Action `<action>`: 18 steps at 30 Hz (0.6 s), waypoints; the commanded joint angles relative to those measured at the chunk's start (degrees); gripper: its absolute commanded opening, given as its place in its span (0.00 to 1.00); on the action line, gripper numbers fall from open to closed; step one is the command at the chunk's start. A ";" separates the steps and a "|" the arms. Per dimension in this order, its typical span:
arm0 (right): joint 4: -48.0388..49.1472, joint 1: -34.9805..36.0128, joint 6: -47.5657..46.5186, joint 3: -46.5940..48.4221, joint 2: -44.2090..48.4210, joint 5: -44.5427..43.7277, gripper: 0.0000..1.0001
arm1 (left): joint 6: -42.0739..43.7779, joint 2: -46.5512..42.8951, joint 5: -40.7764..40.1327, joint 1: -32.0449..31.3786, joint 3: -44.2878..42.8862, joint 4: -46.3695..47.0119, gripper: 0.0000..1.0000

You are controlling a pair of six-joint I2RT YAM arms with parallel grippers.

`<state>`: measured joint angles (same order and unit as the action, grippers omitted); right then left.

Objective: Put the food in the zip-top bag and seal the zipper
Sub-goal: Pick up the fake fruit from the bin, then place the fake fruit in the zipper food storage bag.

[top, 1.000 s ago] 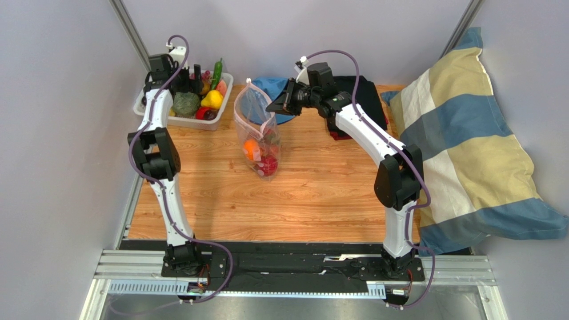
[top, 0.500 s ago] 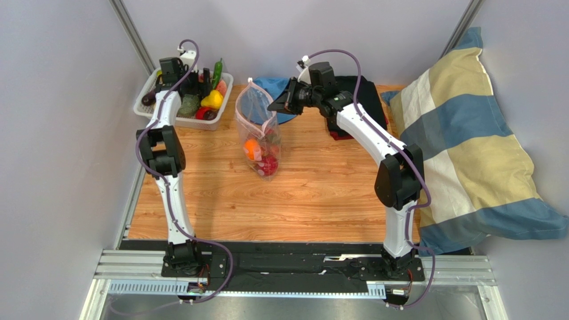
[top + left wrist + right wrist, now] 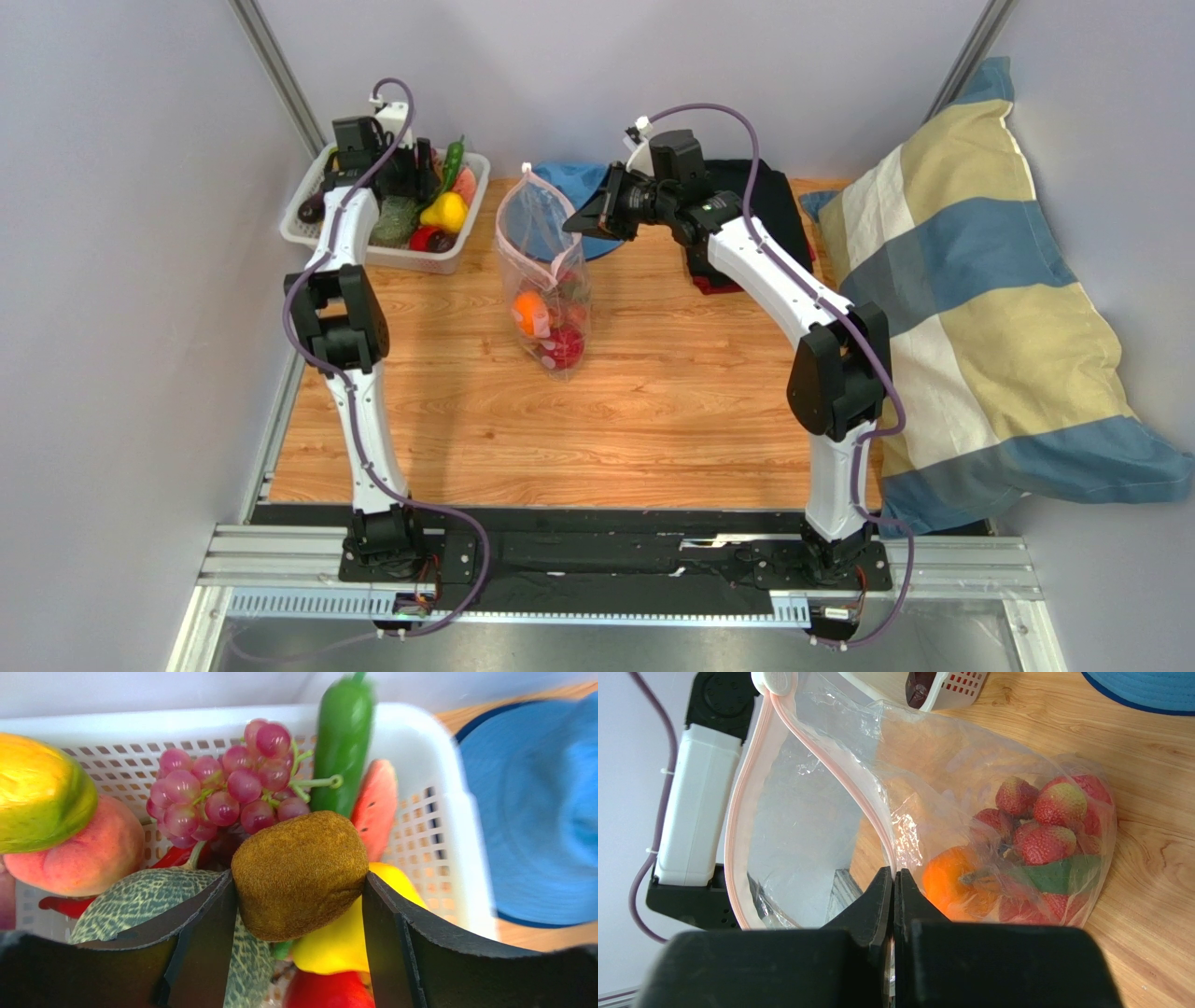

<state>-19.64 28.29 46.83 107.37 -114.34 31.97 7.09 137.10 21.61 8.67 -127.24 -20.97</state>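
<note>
My left gripper [image 3: 298, 882] is shut on a brown fuzzy kiwi [image 3: 300, 873] and holds it just above the white slatted basket [image 3: 449, 798]. In the top view it [image 3: 407, 165] hovers over the basket at the back left. My right gripper [image 3: 894, 875] is shut on the rim of the clear zip-top bag [image 3: 808, 812], right by the pinkish zipper [image 3: 829, 770], and holds the mouth open. The bag [image 3: 540, 245] holds an orange [image 3: 952, 878] and lychees [image 3: 1046, 822].
The basket holds purple grapes [image 3: 217, 791], a green pepper [image 3: 344, 735], a peach [image 3: 77, 854], a melon [image 3: 147, 896], a yellow pepper [image 3: 351, 945] and a watermelon slice [image 3: 375, 812]. A blue bucket hat [image 3: 575, 182] lies behind the bag. A striped pillow [image 3: 982, 308] fills the right side.
My left wrist has shifted a little to the right over the basket. The right arm and the bag have stayed still.
</note>
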 commanded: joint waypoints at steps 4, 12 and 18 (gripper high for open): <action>1.36 -0.26 -0.77 1.26 0.09 -0.50 0.00 | -6.73 -18.15 9.84 -0.32 -0.83 0.32 0.43; 1.45 0.01 -1.13 1.52 0.53 -0.68 0.00 | -17.81 -35.13 23.30 -4.96 13.05 2.15 0.44; 1.62 0.71 -1.39 1.35 1.14 -1.29 0.00 | -17.82 -47.00 25.07 -13.40 28.44 2.78 0.47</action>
<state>-19.55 28.45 46.63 107.37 -114.34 31.81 -8.78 92.97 42.61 0.14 -105.93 -17.26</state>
